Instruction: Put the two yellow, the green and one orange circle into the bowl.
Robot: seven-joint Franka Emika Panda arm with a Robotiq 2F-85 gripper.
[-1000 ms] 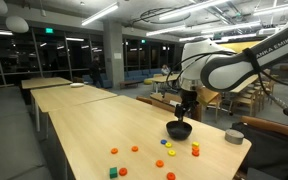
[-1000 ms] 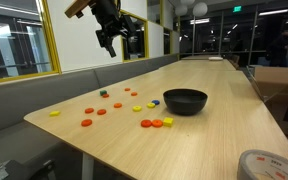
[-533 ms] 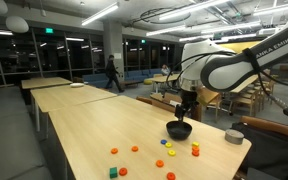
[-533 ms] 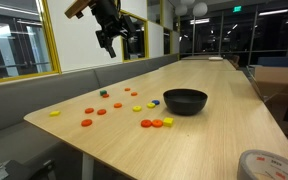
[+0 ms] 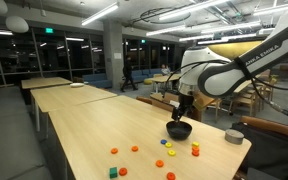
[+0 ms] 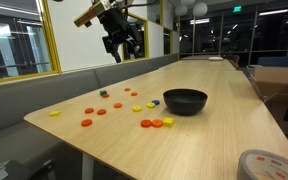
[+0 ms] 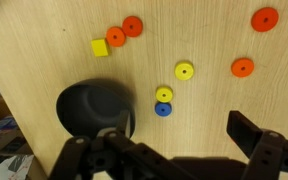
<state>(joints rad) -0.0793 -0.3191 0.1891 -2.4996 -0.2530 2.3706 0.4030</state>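
Observation:
A black bowl (image 5: 179, 130) (image 6: 185, 101) (image 7: 92, 108) stands on the long wooden table. Two yellow circles (image 7: 184, 70) (image 7: 163, 94) lie beside it, with a blue circle (image 7: 163, 109) touching the nearer yellow one. Several orange circles lie around, five of them (image 7: 132, 26) (image 7: 243, 67) in the wrist view. A green piece (image 5: 113, 172) (image 6: 103, 92) shows only in both exterior views. My gripper (image 5: 181, 103) (image 6: 119, 45) (image 7: 174, 150) hangs open and empty, high above the table near the bowl.
A yellow square block (image 7: 101, 47) (image 6: 168, 121) lies next to two orange circles. A roll of tape (image 6: 264, 165) (image 5: 234, 137) sits near a table corner. The table edge (image 6: 44, 125) runs close to an outlying yellow circle (image 6: 54, 113). Cardboard boxes (image 6: 274, 80) stand beyond the table.
The arm has shifted slightly sideways above the table, still high and open. A person in the background has walked across. The pieces and bowl have not moved.

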